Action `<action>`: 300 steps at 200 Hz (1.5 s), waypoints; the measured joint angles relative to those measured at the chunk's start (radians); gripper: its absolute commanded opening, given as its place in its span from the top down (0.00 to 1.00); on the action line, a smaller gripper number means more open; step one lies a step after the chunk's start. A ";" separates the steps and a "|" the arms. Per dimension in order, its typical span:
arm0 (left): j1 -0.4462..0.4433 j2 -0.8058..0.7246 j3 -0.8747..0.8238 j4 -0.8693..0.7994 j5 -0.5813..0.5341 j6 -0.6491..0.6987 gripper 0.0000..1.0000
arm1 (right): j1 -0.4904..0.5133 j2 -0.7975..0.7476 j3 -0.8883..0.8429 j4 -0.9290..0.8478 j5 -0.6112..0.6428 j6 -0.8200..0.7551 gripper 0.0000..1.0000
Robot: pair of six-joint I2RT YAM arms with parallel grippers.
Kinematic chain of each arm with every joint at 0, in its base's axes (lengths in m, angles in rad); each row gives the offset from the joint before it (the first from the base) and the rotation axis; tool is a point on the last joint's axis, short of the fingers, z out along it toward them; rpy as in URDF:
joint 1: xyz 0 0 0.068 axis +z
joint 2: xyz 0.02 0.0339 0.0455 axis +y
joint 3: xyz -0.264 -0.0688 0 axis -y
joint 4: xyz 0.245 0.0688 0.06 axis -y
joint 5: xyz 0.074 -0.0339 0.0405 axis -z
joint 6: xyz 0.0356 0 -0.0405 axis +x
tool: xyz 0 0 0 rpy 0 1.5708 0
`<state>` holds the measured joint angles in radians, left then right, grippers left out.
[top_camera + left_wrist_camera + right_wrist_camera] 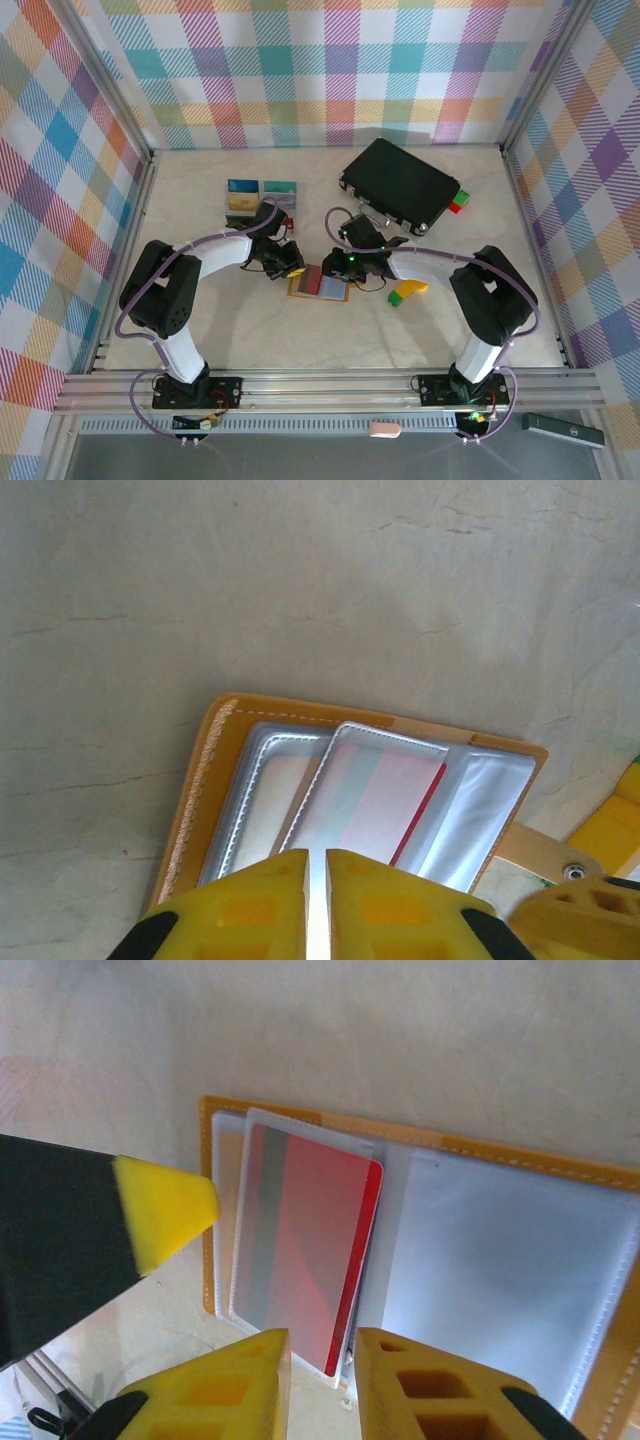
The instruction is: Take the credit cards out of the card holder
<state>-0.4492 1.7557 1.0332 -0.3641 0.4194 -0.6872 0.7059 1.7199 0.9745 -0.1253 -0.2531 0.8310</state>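
The orange-tan card holder point(318, 285) lies open on the table between both arms, its clear sleeves fanned out. My left gripper point(317, 858) is closing on the edge of one clear sleeve; a red credit card point(400, 800) sits in that sleeve. In the right wrist view the red card point(310, 1240) sticks partly out of its sleeve, and my right gripper point(323, 1338) is narrowly open, its fingers straddling the card's near end with a gap showing. An organizer with several coloured sections lies at the back left.
A black hard case point(400, 185) stands at the back right with a red-and-green block point(457, 200) by its corner. A green-and-yellow block point(407, 292) lies just right of the holder. The holder's strap tab point(545, 855) points toward the right gripper. Checked walls enclose the table.
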 measured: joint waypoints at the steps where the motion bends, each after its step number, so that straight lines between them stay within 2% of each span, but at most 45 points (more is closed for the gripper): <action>1: 0.000 0.000 0.000 0.000 0.000 0.000 0.90 | 0.000 0.002 0.000 0.000 -0.001 0.000 0.78; 111: 0.000 0.039 0.013 -0.001 0.024 0.008 0.93 | -0.029 0.101 0.010 0.043 -0.108 0.069 0.83; 180: 0.000 0.050 0.013 -0.003 0.008 0.002 1.00 | -0.033 0.113 0.014 0.081 -0.136 0.076 0.85; 300: 0.000 0.047 0.004 0.008 0.007 -0.036 1.00 | -0.039 0.171 0.028 0.108 -0.175 0.102 0.87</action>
<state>-0.4492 1.8023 1.0374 -0.3565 0.4263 -0.7231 0.6666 1.8912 1.0027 -0.0177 -0.4278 0.9329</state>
